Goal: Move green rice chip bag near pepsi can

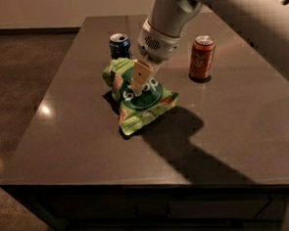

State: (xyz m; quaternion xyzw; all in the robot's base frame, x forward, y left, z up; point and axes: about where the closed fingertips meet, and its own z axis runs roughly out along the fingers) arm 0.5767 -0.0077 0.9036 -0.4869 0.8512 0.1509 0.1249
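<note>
The green rice chip bag (138, 99) is a crinkled light-green pouch with a dark green circle, standing tilted on the dark table (76, 126) left of centre. My gripper (138, 83) comes down from the upper right and is shut on the middle of the bag. The pepsi can (119, 45) is a small dark blue can with a silver top. It stands upright just behind the bag's upper left corner, a short gap away.
An orange-red soda can (202, 57) stands upright to the right of my arm. My arm's shadow falls across the table right of the bag. The table's front edge (139, 182) and left edge (40, 101) drop to the floor.
</note>
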